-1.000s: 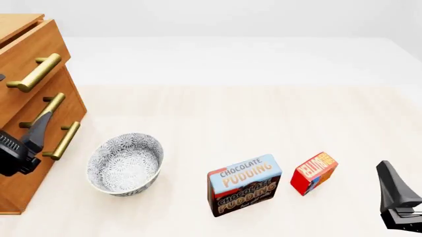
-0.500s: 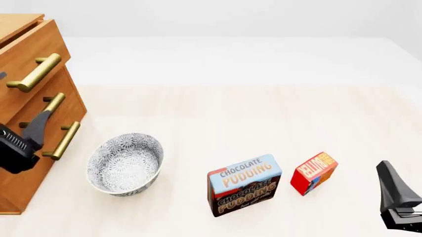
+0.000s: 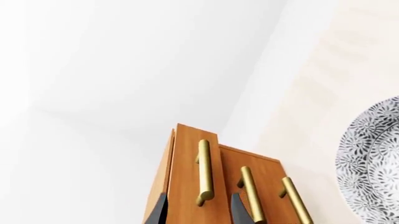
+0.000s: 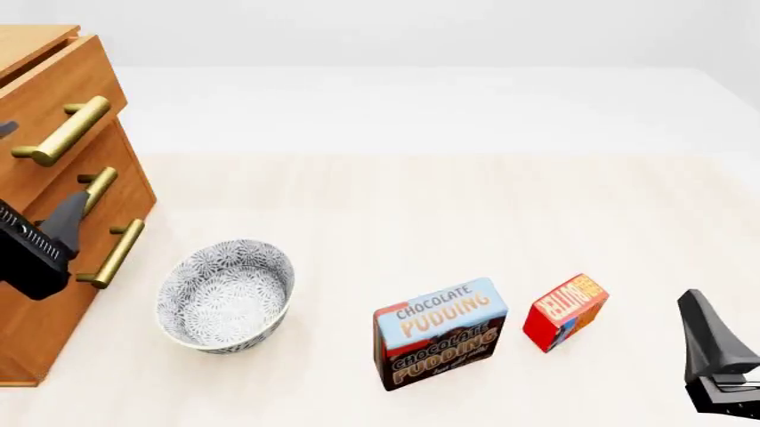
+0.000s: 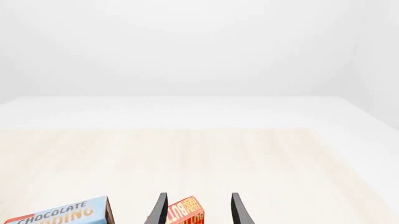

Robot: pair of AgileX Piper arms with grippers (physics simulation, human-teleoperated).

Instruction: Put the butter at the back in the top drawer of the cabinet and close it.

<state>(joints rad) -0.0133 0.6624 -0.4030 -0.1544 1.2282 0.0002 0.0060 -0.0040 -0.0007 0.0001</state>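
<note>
Left gripper (image 3: 196, 210) is sitting spread apart below the top drawer (image 4: 53, 98) handle, butter (image 4: 565, 311) waiting on the counter (image 4: 475, 205), so I'd be centering both fingers before pulling.

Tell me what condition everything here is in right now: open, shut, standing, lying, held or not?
top drawer: shut, handle not gripped.
two lower drawers: shut.
cabinet: upright on the table.
butter: on the table, tilted, not held.
pudding box: standing upright, untouched.
bowl: right way up, nothing visible inside.
left gripper: open, in front of the cabinet, holding nothing.
right gripper: open, near the butter, holding nothing.
</note>
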